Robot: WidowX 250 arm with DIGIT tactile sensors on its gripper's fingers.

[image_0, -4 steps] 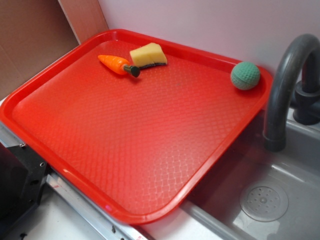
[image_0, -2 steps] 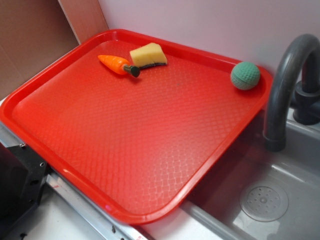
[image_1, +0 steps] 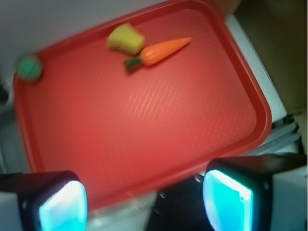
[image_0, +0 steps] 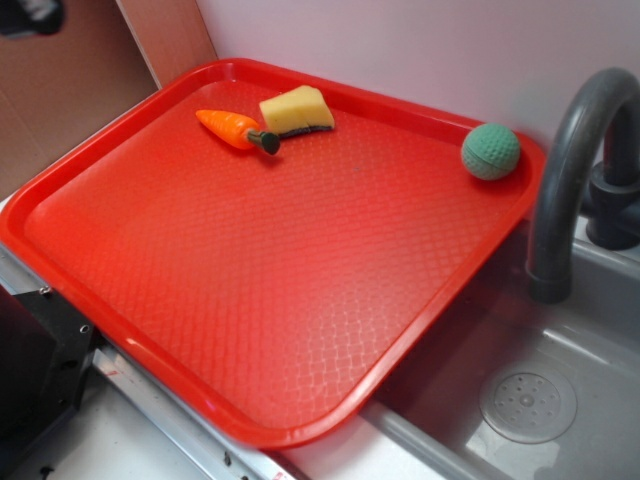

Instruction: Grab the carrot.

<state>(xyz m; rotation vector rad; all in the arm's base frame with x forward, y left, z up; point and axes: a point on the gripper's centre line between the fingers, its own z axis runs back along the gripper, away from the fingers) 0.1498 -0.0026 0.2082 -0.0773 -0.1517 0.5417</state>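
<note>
Overhead, hand [image_1: 144, 202] wide apart and empty, well away from carrot [image_1: 161, 50] on red tray [image_1: 144, 125].

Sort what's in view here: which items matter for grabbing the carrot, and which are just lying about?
Belongs to the job:
- small orange plastic toy carrot with a dark stub end, lying on the tray
- end effector, open, above the tray's near edge, far from the carrot

Just lying about:
- yellow sponge-like wedge, right beside the carrot
- green dimpled ball
- red plastic tray
- grey tap
- grey sink
</note>
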